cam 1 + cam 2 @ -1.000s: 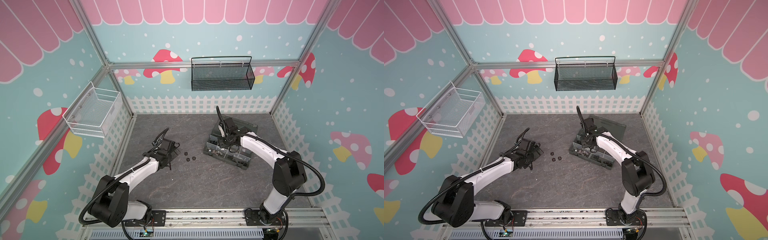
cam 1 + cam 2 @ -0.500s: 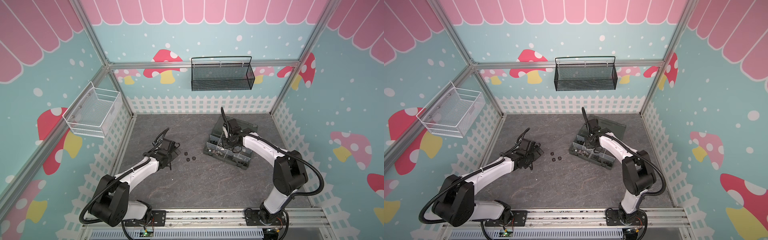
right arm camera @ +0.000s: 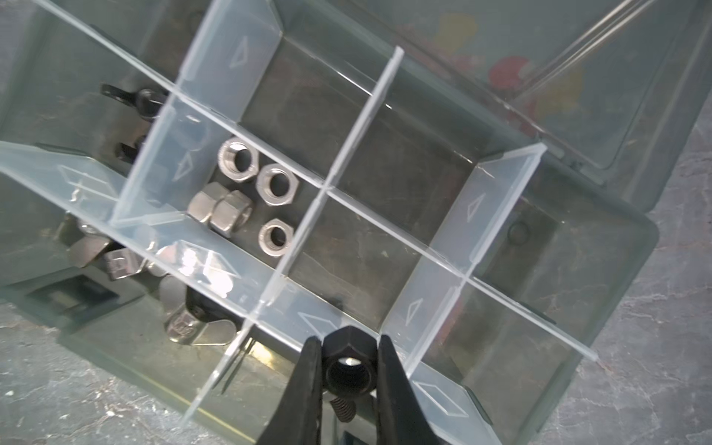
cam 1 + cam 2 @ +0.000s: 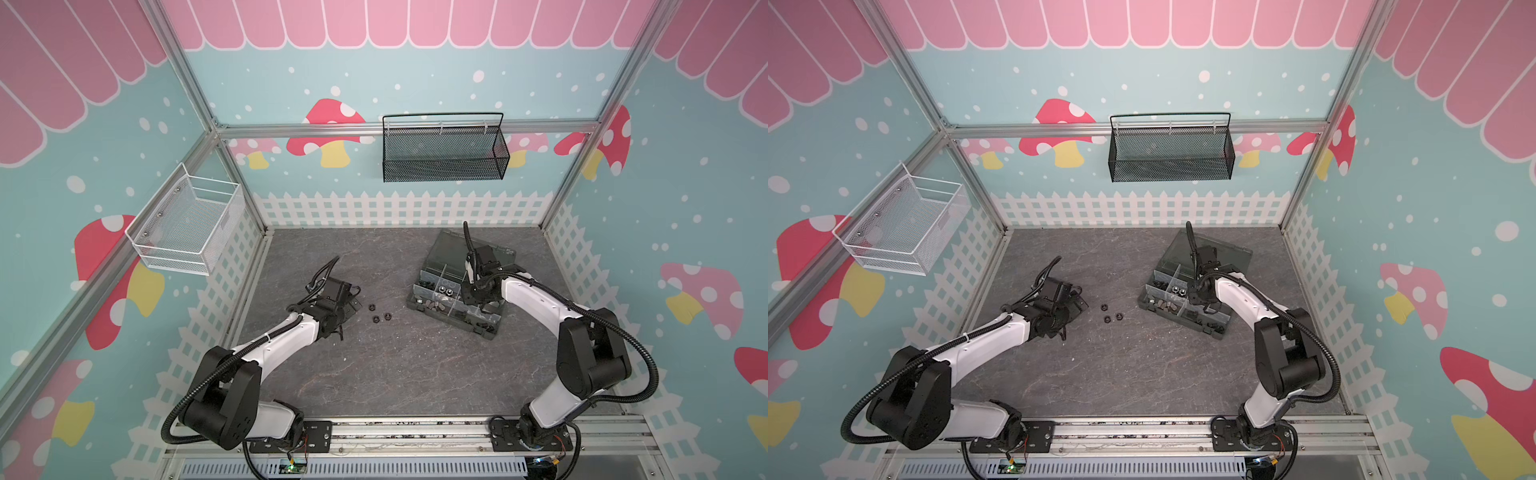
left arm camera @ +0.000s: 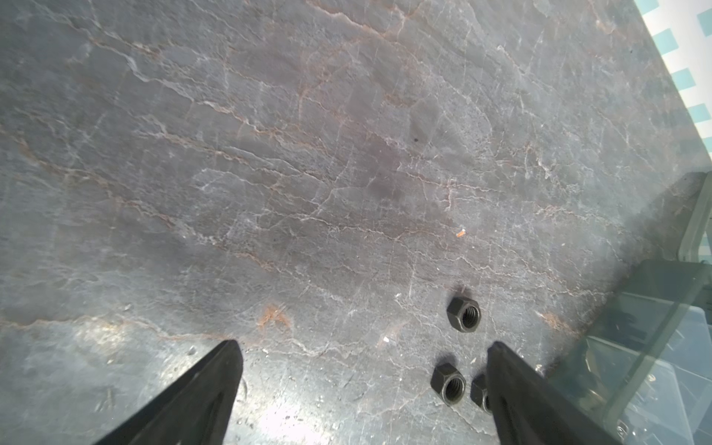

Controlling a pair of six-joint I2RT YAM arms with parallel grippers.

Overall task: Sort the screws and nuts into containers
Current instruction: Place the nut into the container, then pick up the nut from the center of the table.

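One black nut (image 3: 350,371) — pinched in the right gripper (image 3: 349,343) above the organizer box (image 3: 601,246) — wants centring over one bare cell (image 3: 370,246), clear of the silver nuts (image 3: 266,192), and lowering before release; left gripper (image 5: 366,345) stands spread wide beside three loose nuts (image 5: 463,314) on the table (image 5: 308,154).
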